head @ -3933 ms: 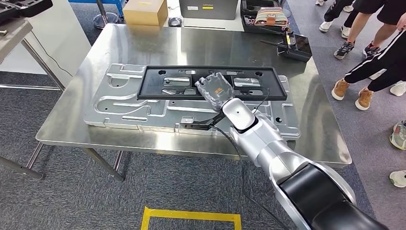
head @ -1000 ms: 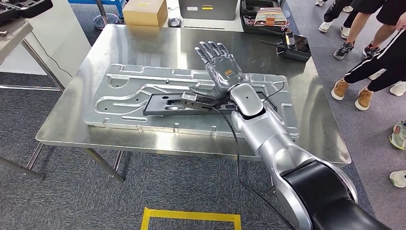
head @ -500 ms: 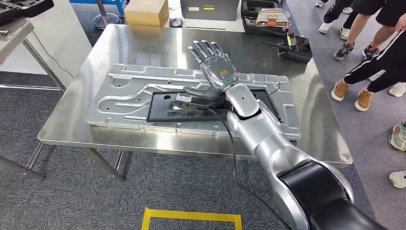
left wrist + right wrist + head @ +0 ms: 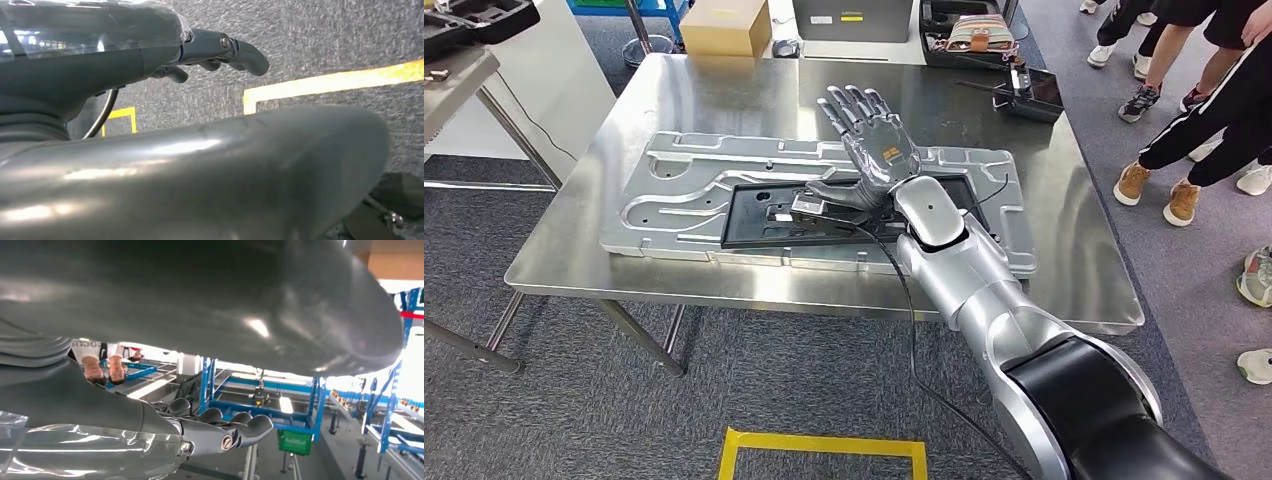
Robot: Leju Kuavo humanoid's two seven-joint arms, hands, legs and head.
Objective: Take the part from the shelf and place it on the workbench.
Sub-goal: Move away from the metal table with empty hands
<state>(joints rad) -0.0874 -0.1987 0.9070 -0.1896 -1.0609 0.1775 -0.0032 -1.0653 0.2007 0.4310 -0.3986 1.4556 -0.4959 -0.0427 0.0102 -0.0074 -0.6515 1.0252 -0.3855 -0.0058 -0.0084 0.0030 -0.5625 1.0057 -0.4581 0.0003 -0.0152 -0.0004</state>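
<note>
The black flat part [image 4: 759,215] lies on the large silver plate [image 4: 684,175] that covers the middle of the steel workbench [image 4: 724,90]. My right hand [image 4: 874,145] hovers over the part's right half with its fingers spread and pointing away from me, holding nothing. Its thumb reaches down close to the part; I cannot tell whether it touches. The right wrist view shows the same right hand [image 4: 220,432] with fingers stretched out. My left hand [image 4: 220,47] hangs over the carpet with nothing in it.
A cardboard box [image 4: 727,27], a black tool case [image 4: 969,30] and a black device [image 4: 1029,90] sit at the bench's far edge. Several people's legs [image 4: 1204,110] stand at the right. A second table [image 4: 454,60] is at the left, and yellow floor tape [image 4: 824,445] lies in front of me.
My right hand has let go of the black part, which went from tilted up in the grip to lying flat on the plate. The fingers have spread. The view has shifted slightly.
</note>
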